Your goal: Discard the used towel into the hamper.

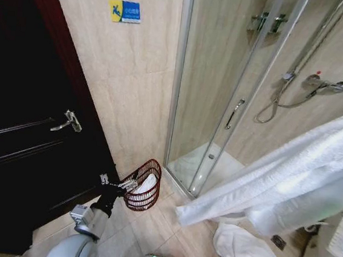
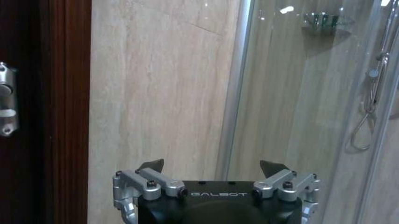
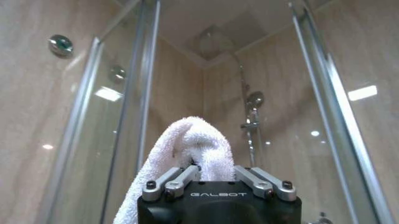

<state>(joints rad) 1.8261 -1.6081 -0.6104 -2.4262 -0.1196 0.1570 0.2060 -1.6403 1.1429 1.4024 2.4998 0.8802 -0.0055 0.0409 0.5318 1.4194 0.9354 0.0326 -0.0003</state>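
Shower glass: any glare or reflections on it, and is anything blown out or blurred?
Right wrist view: bright light spots reflect on the shower glass. Left wrist view: small glints near the top. Head view: the towel looms large, overexposed and soft; the hamper stays sharp.

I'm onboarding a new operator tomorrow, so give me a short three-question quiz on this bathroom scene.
1. True or false: the right hand is shut on a white terry towel.
2. What already lies in the round reddish-brown woven hamper?
3. The open left hand is: A) beside the hamper, B) in the glass shower stall.

Key: 1 true; 2 white cloth; 3 A.
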